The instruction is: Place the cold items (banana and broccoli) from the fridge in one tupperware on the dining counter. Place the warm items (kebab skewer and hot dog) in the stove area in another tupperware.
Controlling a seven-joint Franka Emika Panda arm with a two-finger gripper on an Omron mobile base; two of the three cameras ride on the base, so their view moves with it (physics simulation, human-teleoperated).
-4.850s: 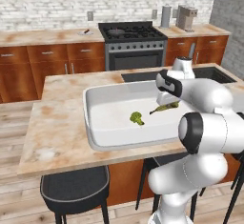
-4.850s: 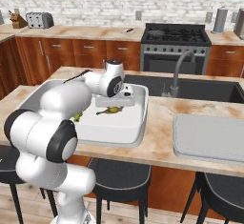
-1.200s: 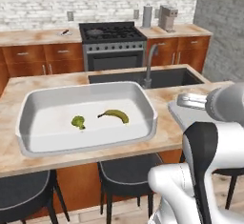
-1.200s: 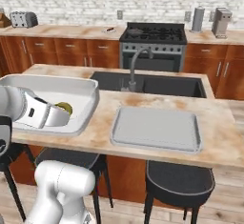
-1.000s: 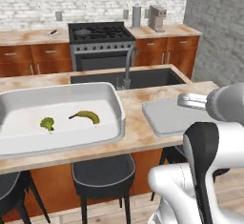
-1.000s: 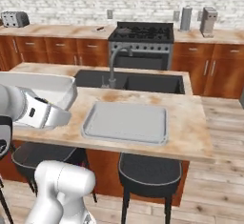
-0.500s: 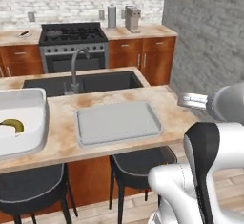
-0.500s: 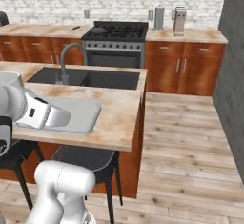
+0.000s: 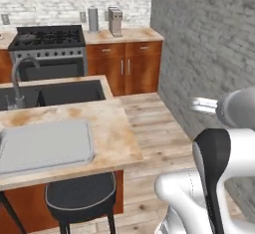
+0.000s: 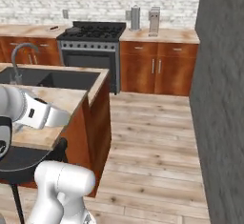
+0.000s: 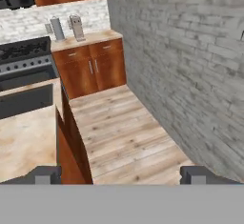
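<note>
My gripper [image 11: 123, 176] is open, its two dark fingertips [image 11: 47, 174] wide apart with nothing between them, hanging over wood floor past the right end of the dining counter [image 11: 21, 142]. In the left base view the gripper [image 9: 203, 105] sticks out at the right, beside my arm. The shallow grey tupperware tray [image 9: 45, 146] lies empty on the dining counter [image 9: 112, 133]. The black stove [image 9: 47, 36] [image 10: 90, 32] stands at the back wall. Banana, broccoli, fridge and the white tub are out of view. I cannot make out the kebab skewer or hot dog.
The dark sink [image 9: 60, 92] with its grey faucet [image 9: 17, 81] is set in the counter. A black stool [image 9: 82, 198] stands under the counter's front edge. A grey brick wall [image 11: 190, 61] closes the right side. Wood floor [image 10: 152, 142] lies open between counter and cabinets.
The whole scene has slid left as the base drove to the right. The white tub with banana and broccoli has left both base views. My arm keeps its pose, gripper open.
</note>
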